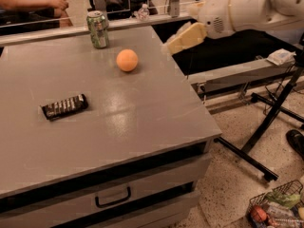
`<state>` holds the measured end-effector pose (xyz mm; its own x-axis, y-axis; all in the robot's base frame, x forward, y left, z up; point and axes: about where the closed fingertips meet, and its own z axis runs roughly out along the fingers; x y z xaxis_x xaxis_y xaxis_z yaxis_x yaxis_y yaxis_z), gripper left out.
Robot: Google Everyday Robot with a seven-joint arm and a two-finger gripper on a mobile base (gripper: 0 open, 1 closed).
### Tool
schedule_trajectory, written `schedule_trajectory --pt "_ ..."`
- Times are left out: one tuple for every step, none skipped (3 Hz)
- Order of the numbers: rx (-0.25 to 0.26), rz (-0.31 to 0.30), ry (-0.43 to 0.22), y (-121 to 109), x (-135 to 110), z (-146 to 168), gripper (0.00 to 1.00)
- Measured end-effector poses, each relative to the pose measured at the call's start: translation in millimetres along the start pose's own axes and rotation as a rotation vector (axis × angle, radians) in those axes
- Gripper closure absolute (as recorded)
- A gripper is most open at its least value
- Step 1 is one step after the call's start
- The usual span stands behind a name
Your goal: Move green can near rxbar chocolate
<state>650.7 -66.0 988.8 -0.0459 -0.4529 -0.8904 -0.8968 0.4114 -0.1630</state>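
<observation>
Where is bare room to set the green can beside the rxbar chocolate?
Bare tabletop lies right of the rxbar chocolate and toward the front edge. The back is busier: green can and orange ball. The gripper hangs beyond the right edge.
</observation>
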Motion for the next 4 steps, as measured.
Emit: schedule_trajectory --pt "-0.002 -0.003 -0.064 -36 4 35 0.00" --pt "-0.004 0.005 -0.087 -62 6 69 0.00" --pt "0.037 0.035 -0.073 -73 -1 94 0.00" --pt "0.078 0.083 -0.050 -69 -7 128 0.00"
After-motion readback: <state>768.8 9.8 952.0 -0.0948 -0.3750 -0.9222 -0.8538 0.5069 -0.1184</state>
